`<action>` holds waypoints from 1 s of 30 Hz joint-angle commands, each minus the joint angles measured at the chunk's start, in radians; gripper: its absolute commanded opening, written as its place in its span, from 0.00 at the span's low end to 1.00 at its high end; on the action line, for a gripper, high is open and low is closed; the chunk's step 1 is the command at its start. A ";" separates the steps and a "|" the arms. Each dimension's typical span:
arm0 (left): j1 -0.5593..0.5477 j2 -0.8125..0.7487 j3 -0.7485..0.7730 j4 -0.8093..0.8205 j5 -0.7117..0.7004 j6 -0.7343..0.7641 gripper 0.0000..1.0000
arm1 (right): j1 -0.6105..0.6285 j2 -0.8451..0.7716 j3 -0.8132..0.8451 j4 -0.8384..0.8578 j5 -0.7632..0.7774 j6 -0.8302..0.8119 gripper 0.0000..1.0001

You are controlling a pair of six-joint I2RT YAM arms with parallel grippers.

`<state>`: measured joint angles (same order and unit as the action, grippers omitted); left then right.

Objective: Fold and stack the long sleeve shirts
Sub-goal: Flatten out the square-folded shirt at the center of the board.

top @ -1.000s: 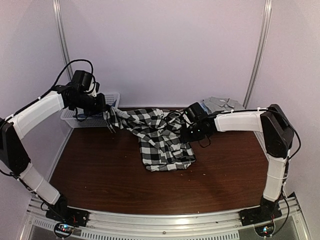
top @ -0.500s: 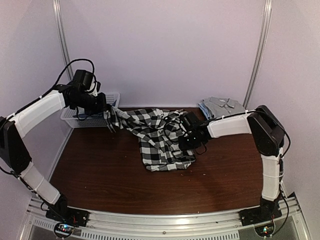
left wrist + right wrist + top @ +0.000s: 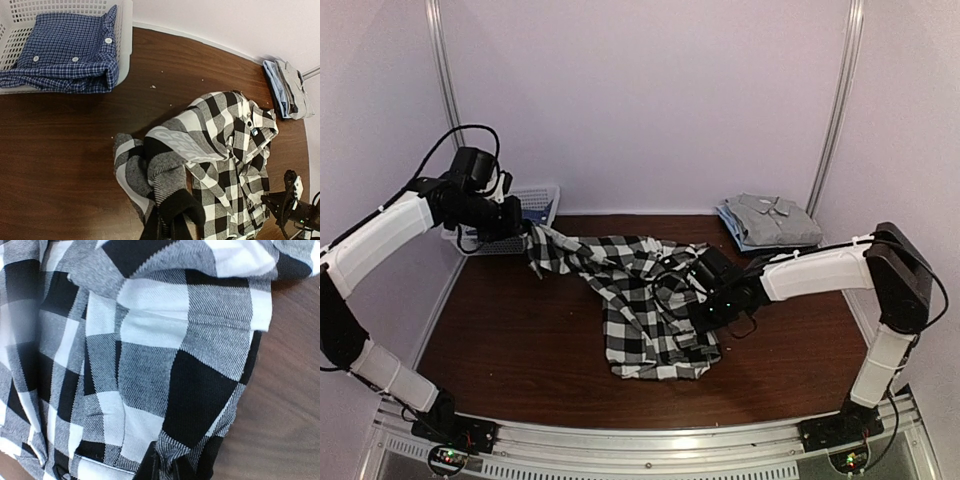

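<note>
The black-and-white checked shirt (image 3: 640, 300) lies crumpled across the middle of the brown table and is stretched between both grippers. My left gripper (image 3: 527, 235) is shut on one end of it and holds that end above the table at the back left; in the left wrist view the cloth (image 3: 200, 155) bunches over the fingers. My right gripper (image 3: 705, 300) is shut on the shirt's right edge low over the table; the right wrist view shows the checked cloth (image 3: 165, 365) pinched between the fingers. Folded grey and light blue shirts (image 3: 772, 218) are stacked at the back right.
A white basket (image 3: 542, 195) at the back left holds a folded blue checked shirt (image 3: 65, 47). Bare brown table (image 3: 520, 340) shows in front and to the right of the checked shirt. Walls close in behind and on both sides.
The right gripper has pulled its edge of the checked shirt toward the front, spreading the cloth lower on the table. The left gripper has shifted slightly left and down with its end.
</note>
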<state>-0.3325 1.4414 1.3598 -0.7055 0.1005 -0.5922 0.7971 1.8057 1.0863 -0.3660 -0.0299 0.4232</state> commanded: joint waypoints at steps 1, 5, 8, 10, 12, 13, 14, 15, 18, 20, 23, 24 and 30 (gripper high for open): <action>0.009 -0.143 -0.046 -0.071 -0.050 0.021 0.00 | 0.021 -0.180 -0.099 -0.108 -0.004 0.030 0.16; 0.009 -0.186 -0.084 -0.124 -0.081 0.029 0.00 | 0.021 -0.266 -0.154 -0.096 -0.041 0.056 0.19; 0.009 -0.188 -0.083 -0.136 -0.086 0.035 0.00 | 0.021 -0.255 -0.148 -0.086 -0.069 0.069 0.15; 0.009 -0.183 -0.076 -0.134 -0.086 0.035 0.00 | 0.021 -0.244 -0.145 -0.078 -0.084 0.071 0.22; 0.009 -0.176 -0.068 -0.134 -0.085 0.037 0.00 | 0.026 -0.242 -0.144 -0.080 -0.077 0.074 0.27; 0.009 -0.173 -0.065 -0.134 -0.085 0.037 0.00 | 0.027 -0.241 -0.148 -0.081 -0.067 0.074 0.30; 0.009 -0.169 -0.064 -0.134 -0.086 0.037 0.00 | 0.026 -0.239 -0.152 -0.080 -0.059 0.071 0.35; 0.009 -0.168 -0.064 -0.133 -0.085 0.037 0.00 | 0.027 -0.231 -0.153 -0.082 -0.053 0.066 0.37; 0.009 -0.158 -0.061 -0.130 -0.080 0.037 0.00 | 0.031 -0.206 -0.151 -0.071 -0.042 0.060 0.43; 0.009 -0.153 -0.059 -0.127 -0.080 0.038 0.00 | 0.034 -0.188 -0.147 -0.057 -0.033 0.060 0.45; 0.009 -0.144 -0.059 -0.125 -0.085 0.043 0.00 | 0.034 -0.161 -0.126 -0.050 -0.014 0.061 0.42; 0.009 -0.141 -0.058 -0.123 -0.085 0.046 0.00 | 0.034 -0.156 -0.118 -0.048 -0.010 0.063 0.37; 0.019 -0.105 -0.019 -0.129 -0.154 0.079 0.00 | 0.029 -0.188 -0.048 -0.136 0.124 0.074 0.02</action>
<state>-0.3317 1.3106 1.2888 -0.8471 0.0048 -0.5541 0.8253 1.6493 0.9642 -0.4454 -0.0456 0.4835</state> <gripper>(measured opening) 0.029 0.099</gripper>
